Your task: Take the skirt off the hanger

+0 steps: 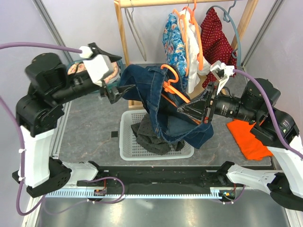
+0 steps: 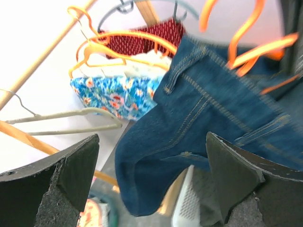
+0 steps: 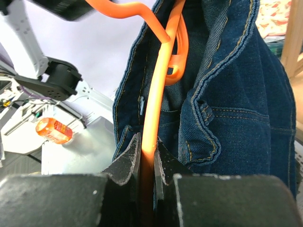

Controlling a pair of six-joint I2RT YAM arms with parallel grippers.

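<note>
Right gripper (image 3: 147, 156): jaws clamped on the bar of the orange hanger (image 3: 161, 71), pads tight on both sides of the plastic. It holds the hanger in the air in front of the wooden rack rail (image 1: 156, 3), not hooked on it.

Left gripper (image 2: 151, 156): fully open, gripping nothing. Fingers (image 2: 75, 165) are spread wide, with denim showing in the gap between them but further out. In the top view its tips sit just beside the left end of the waistband. I can't tell if they touch the cloth; probably not.

Denim skirt (image 1: 165, 109): on the hanger, bunched and draped over it, hanging between the two grippers. One side of the waistband is pulled out toward the left arm. The rest sags down over the right half of the white basket (image 1: 125, 142). The hanger's hook and upper arm poke out above the denim.

The basket sits on the table below, with a dark garment (image 1: 149, 137) in it.

On the rail behind: a blue floral garment (image 1: 173, 40), a white one (image 1: 193, 52) and a red dotted one (image 1: 215, 38) on hangers, plus a bare grey hanger (image 1: 135, 28). An orange cloth (image 1: 248, 137) lies on the table under the right arm.
</note>
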